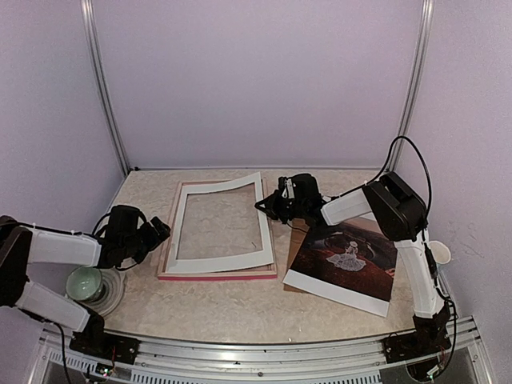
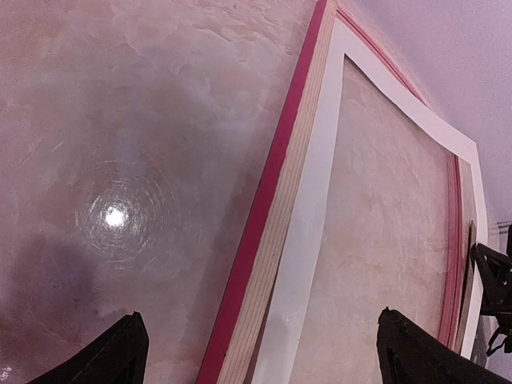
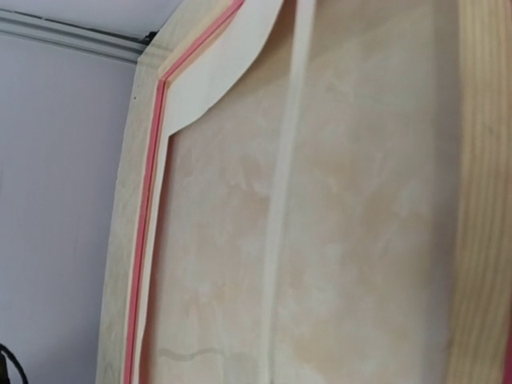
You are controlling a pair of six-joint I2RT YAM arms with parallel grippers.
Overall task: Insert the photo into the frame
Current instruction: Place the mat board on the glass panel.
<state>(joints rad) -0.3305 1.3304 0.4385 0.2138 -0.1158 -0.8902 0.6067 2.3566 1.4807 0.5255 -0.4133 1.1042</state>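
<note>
Large dark rectangular photo, a reddish-brown and black scene with a small white figure and a white strip on its near edge. It lies flat on the table, on the base side of the right gripper and to its right, under that arm's forearm. It is apart from the fingertips and not in the frame.

A plain brown backing board pokes out from under the photo's left corner, just base-side of the right gripper.

Large thin rectangular frame with pink-red moulding and a pale wood edge lies flat between the two grippers. Its opening shows bare tabletop. A white mat border sheet rests on top of it, skewed, with the far right corner curled up off the moulding.

The right gripper is at the frame's right side, tips at the mat's right edge. Its jaws are closed together. Whether they pinch the mat cannot be told; the fingers are out of the right wrist view, which shows only the frame and the curled mat.

The left gripper hovers just off the frame's left edge with jaws wide apart, nothing between them. In the left wrist view both dark fingertips sit at the bottom, and the pink moulding and mat run ahead between them.

Beige marbled table. A pale green round cup sits on the base side of the left gripper and to its left, under its arm. A small white cup sits to the right of the right arm.
</note>
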